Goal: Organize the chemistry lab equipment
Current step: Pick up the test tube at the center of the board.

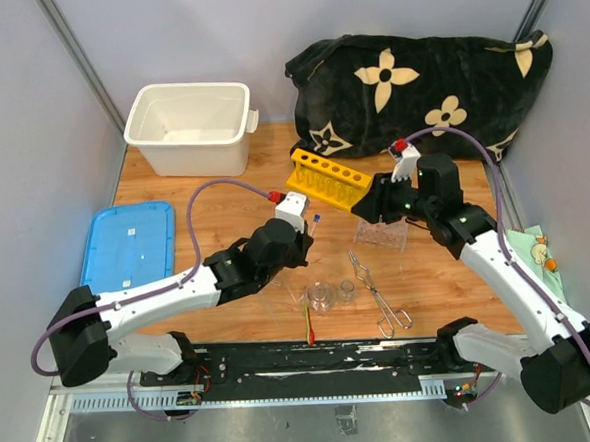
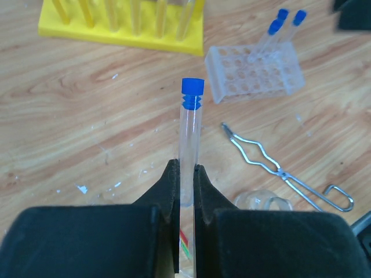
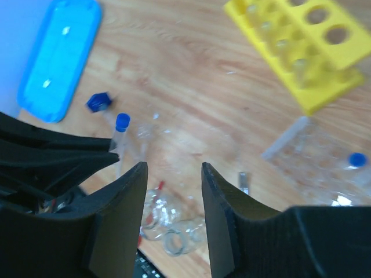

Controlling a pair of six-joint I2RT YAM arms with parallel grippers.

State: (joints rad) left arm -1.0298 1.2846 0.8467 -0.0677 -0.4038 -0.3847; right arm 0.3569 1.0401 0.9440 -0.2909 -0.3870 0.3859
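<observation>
My left gripper [image 2: 185,171] is shut on a blue-capped clear tube [image 2: 190,127], held above the wood table, cap pointing toward the racks; it also shows in the top view [image 1: 316,220]. The yellow holed rack [image 1: 327,177] stands at the back centre. The clear plastic rack [image 2: 255,70] holds three blue-capped tubes [image 2: 278,23]. My right gripper [image 3: 174,168] is open and empty, hovering beside the clear rack [image 1: 381,233]. Two small glass beakers [image 1: 332,295], metal tongs [image 1: 380,294] and a red-tipped stick [image 1: 308,325] lie near the front edge.
A white tub [image 1: 189,127] stands at the back left and a blue tray [image 1: 126,246] lies flat at the left. A black flowered cloth [image 1: 427,83] fills the back right. Another blue cap [image 3: 98,102] shows near the left gripper in the right wrist view.
</observation>
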